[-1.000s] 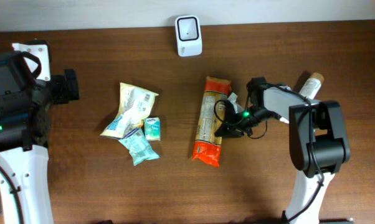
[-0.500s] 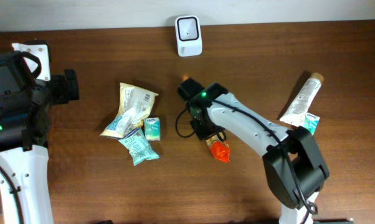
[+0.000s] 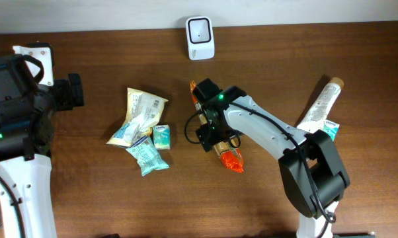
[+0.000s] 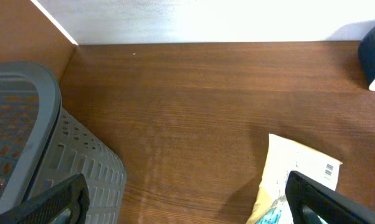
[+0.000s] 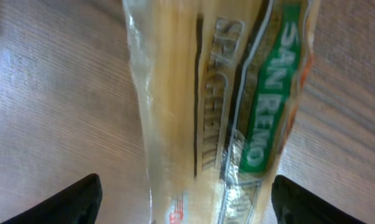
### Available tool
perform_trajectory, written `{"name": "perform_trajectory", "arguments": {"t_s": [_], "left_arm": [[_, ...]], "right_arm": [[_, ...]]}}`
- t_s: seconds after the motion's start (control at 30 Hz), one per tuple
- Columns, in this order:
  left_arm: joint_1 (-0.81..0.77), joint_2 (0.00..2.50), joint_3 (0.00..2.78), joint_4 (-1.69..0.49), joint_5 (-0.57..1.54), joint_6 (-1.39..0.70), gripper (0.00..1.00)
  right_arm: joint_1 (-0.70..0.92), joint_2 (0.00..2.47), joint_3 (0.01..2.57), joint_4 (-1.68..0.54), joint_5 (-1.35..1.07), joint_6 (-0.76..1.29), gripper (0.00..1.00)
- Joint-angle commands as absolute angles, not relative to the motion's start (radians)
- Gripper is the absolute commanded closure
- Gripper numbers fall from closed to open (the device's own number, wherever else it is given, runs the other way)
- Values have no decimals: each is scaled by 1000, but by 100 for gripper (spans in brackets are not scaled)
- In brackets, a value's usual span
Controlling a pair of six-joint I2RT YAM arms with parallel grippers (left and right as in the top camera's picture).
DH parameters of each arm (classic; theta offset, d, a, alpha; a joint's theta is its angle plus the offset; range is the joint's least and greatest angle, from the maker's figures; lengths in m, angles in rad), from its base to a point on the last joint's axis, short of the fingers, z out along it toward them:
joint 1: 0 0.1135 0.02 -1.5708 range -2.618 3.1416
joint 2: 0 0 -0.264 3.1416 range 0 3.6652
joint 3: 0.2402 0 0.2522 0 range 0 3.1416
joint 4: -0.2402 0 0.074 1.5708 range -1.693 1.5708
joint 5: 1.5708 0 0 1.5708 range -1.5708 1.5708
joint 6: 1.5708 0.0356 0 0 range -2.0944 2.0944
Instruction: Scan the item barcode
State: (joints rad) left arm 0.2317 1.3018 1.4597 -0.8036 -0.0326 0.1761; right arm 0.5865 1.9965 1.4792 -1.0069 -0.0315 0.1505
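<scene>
The item is a long clear spaghetti pack (image 5: 206, 93) with a green label. It lies flat on the table, and in the overhead view its orange end (image 3: 231, 159) sticks out below my right arm. My right gripper (image 3: 209, 131) hovers over the pack's middle, which is hidden beneath it. In the right wrist view that gripper (image 5: 187, 202) stands open, one finger on each side of the pack. The white barcode scanner (image 3: 200, 29) stands at the table's far edge. My left gripper (image 4: 187, 205) is open and empty at the far left.
A pile of snack packets (image 3: 143, 125) lies left of the pack, and its pale bag (image 4: 299, 174) shows in the left wrist view. A grey basket (image 4: 25, 137) sits by my left arm. A white tube (image 3: 321, 104) and a teal packet (image 3: 329, 129) lie at the right.
My right arm has shifted a little left, turning the spaghetti pack. Its jaws have gone from shut to wide open over the pack. The left arm has not moved.
</scene>
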Motion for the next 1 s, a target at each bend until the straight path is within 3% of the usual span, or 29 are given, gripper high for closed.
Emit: {"name": "perform_trajectory", "arguments": {"t_s": [0.0, 0.1, 0.17, 0.2, 0.23, 0.4, 0.47, 0.77, 0.97], "left_arm": [[237, 1301, 1470, -802, -21, 189, 1], [237, 1301, 1470, -802, -22, 189, 1], [237, 1301, 1470, -802, -21, 189, 1], [237, 1301, 1470, -802, -21, 189, 1], [237, 1301, 1470, -802, -21, 189, 1], [237, 1301, 1470, -802, -21, 189, 1], [237, 1301, 1470, -802, -21, 189, 1], [237, 1301, 1470, -802, -21, 189, 1], [237, 1301, 1470, -805, -21, 189, 1]], "right_arm": [[572, 2006, 1403, -966, 28, 147, 13], [537, 2006, 1392, -932, 93, 147, 15], [514, 2006, 1392, -916, 91, 147, 25], [500, 2006, 1392, -910, 86, 147, 32], [472, 2006, 1392, -900, 17, 147, 49], [434, 2005, 1392, -884, -144, 99, 96], [423, 1997, 1394, -884, -234, 54, 96], [220, 1773, 1508, -830, -1059, -75, 96], [143, 1744, 1510, -777, -1317, -75, 96]]}}
